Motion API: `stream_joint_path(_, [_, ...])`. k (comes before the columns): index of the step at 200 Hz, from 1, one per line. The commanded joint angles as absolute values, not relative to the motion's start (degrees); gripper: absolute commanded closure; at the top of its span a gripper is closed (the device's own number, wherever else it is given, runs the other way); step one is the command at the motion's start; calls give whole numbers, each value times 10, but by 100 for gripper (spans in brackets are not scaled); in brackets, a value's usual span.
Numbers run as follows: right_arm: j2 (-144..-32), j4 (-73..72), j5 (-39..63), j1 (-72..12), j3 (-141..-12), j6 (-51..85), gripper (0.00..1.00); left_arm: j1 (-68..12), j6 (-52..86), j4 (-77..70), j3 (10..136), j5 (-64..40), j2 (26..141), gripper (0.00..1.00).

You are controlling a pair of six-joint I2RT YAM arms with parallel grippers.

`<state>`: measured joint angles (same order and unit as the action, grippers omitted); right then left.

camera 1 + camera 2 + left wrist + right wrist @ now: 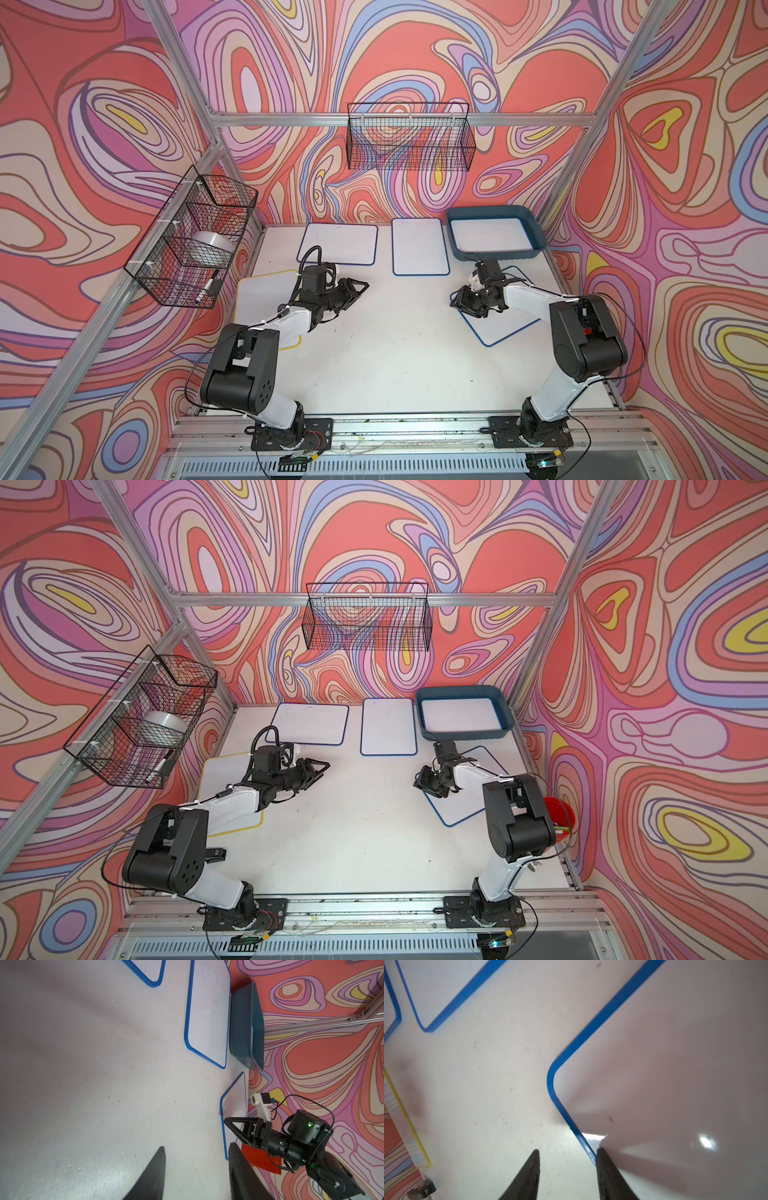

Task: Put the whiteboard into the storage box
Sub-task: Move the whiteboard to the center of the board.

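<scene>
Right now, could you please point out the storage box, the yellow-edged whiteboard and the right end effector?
storage box (503,253): a top view, near wall.
yellow-edged whiteboard (257,299): a top view, bare white face.
right end effector (568,1149): right wrist view, midway between fingertips.

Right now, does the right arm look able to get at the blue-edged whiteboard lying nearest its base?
Probably yes. The right gripper hangs open at the edge of that whiteboard, its jaws straddling the blue rim, with nothing in the way. Since the board lies flat on the table, pinching it may be awkward.
</scene>
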<state>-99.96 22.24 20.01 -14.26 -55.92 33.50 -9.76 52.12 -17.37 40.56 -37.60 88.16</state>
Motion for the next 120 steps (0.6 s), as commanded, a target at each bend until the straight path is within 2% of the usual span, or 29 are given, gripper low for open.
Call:
stream_joint_path(1, [-1054, 251, 226, -211, -535, 388, 54, -100, 517, -164, 415, -368, 878, 55])
stream_joint_path(50, [-1135, 175, 273, -353, -608, 451, 54, -100, 494, -100, 426, -349, 851, 55])
stream_joint_path(67, [-1171, 201, 293, -392, -672, 426, 54, -99, 473, -56, 439, -326, 832, 54])
stream_joint_path(90, [-1196, 231, 318, -419, -734, 386, 54, -90, 461, -29, 447, -306, 816, 54])
stream_joint_path(120, [-1218, 225, 390, -438, -750, 367, 54, -49, 487, -56, 433, -334, 812, 54])
